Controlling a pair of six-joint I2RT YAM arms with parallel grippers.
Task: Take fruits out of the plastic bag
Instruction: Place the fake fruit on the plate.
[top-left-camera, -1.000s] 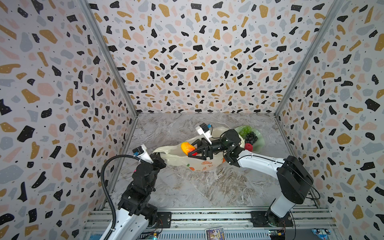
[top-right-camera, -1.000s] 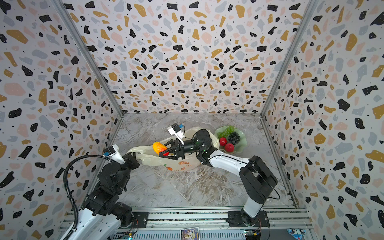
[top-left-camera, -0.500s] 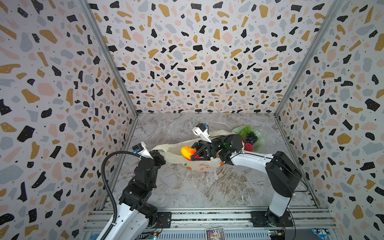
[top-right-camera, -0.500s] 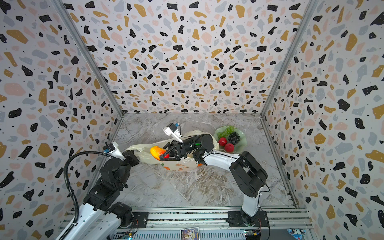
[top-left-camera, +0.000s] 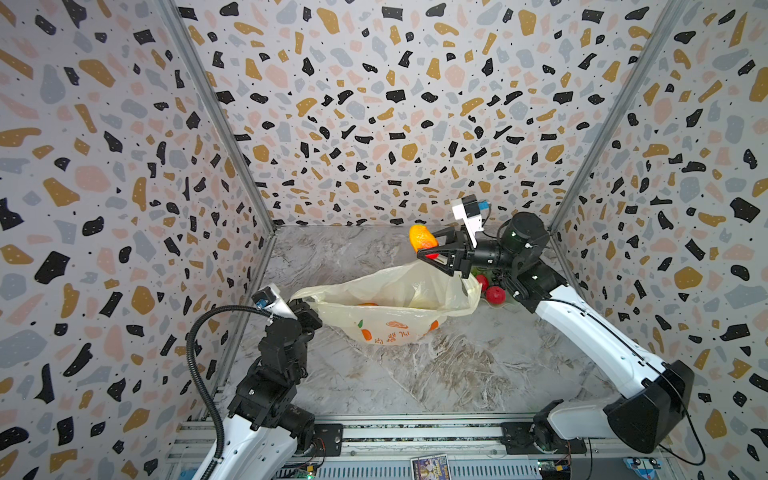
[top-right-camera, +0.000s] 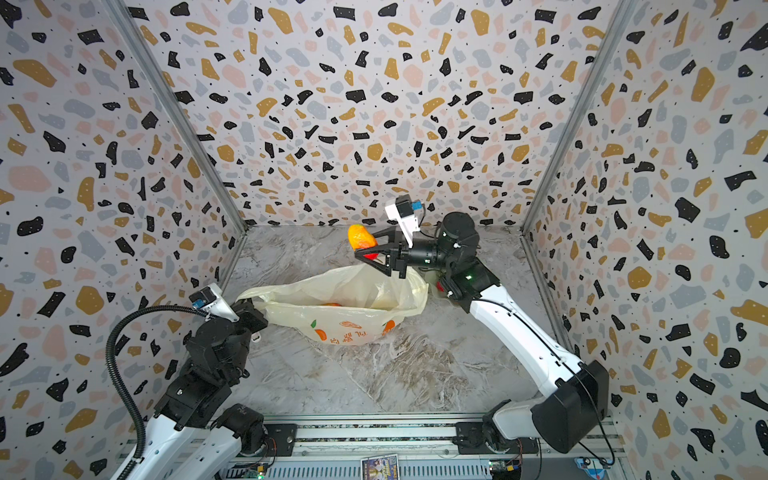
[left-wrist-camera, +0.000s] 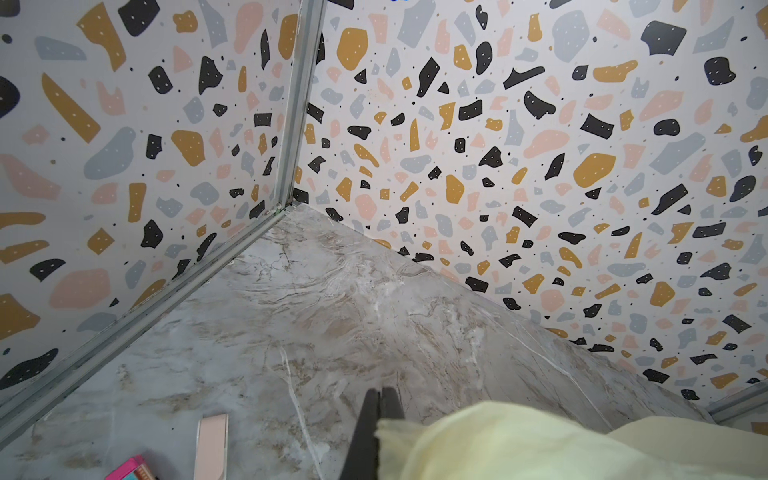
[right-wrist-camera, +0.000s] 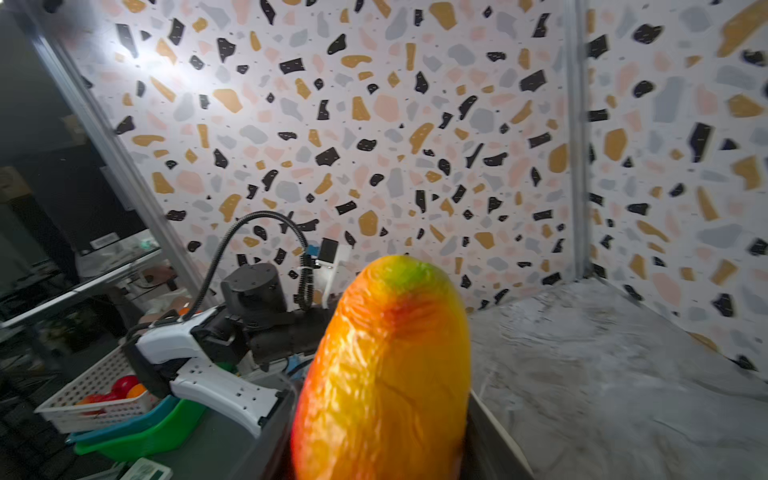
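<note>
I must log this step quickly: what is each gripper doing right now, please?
Left gripper: shut on the edge of the plastic bag.
Right gripper: shut on the mango-like fruit, outside the bag.

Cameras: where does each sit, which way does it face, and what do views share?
Top views: high at the open front, looking down into the cell; both arms, plastic bag, right gripper holding the mango-like fruit.
Left wrist: on the left arm, facing a wall corner; shut left gripper pinching the bag.
Right wrist: on the right arm, facing across at the left arm; fruit fills the foreground.
Shared: the bag in top and left wrist views; the fruit in top and right wrist views.
</note>
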